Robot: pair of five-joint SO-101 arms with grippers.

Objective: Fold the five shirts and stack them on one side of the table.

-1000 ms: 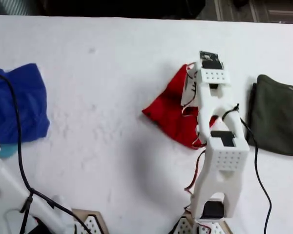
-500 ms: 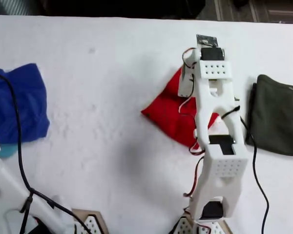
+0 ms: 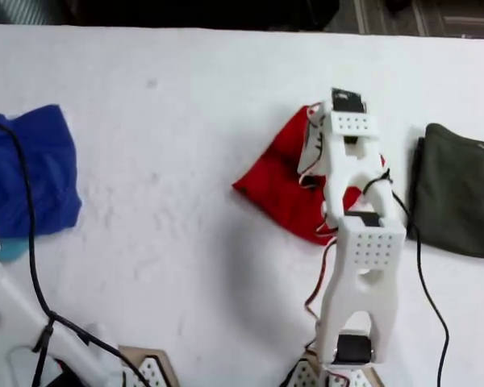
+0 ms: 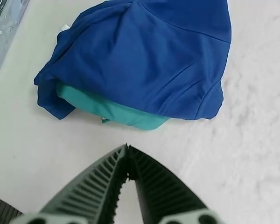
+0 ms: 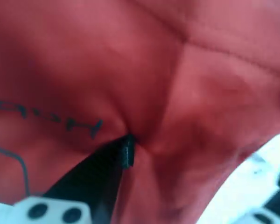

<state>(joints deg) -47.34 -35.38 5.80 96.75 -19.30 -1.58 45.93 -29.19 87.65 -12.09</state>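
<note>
Crumpled red shirt (image 3: 278, 189) mid-table, blue shirt (image 3: 32, 169) atop teal shirt (image 4: 119, 112) left, folded olive shirt (image 3: 460, 193) right.

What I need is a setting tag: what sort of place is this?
Likely a robot lab bench: a white table, a red shirt beneath the right arm, a blue shirt on a teal one.

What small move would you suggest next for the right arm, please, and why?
Probably close the right pincer and draw the fabric across: it appears open on the red shirt, which puckers at its tip and lies crumpled, not yet folded.
</note>
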